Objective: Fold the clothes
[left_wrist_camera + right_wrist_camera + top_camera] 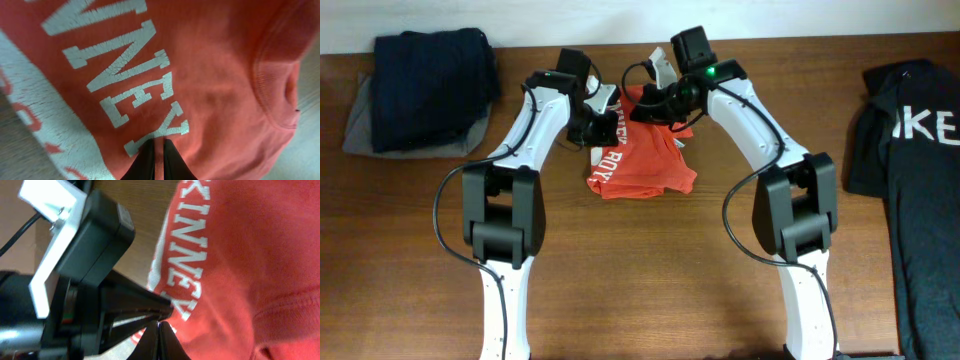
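Brown wooden bench (640, 300) | crumpled orange-red cotton T-shirt with white lettering (640, 165) lies bunched at far centre, between both arms | left hand (156, 161) and right hand (159, 342) closed, seemingly pinching its cloth | progress: early, no neat fold visible, folding mostly left.

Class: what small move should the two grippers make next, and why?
Probably lift both together a little. The left gripper and right gripper look shut on the T-shirt, the left at its left edge, the right over its upper middle, so raising it starts the fold.
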Robot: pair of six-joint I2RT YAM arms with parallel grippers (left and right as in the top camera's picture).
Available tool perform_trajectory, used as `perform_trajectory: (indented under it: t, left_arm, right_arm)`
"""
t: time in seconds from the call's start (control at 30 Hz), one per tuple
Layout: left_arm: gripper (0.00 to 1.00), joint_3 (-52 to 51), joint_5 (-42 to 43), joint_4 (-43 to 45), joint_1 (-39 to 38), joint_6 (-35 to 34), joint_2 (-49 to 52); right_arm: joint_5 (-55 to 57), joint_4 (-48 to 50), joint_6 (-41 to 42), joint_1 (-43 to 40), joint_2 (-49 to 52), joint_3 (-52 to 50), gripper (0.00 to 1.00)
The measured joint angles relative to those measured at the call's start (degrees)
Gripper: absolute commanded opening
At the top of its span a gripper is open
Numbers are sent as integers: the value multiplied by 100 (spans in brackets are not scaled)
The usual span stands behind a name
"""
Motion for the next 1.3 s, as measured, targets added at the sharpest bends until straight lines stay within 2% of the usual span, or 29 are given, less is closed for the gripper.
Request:
perform_trajectory:
  t: [0.23,0.67,0.87,1.3]
  left_arm:
    - [8,2,101,11,0,2,251]
    - [9,2,74,-17,87,24,282]
    - [8,2,46,-70,302,24,284]
    - [9,11,-61,-125,791,177,282]
  right_arm:
    - [87,111,197,-129,446,0,4]
    - [352,74,203,-682,546,2,4]
    - [308,90,208,-883,916,11,4]
    - [431,-236,208,-1043,931,101,4]
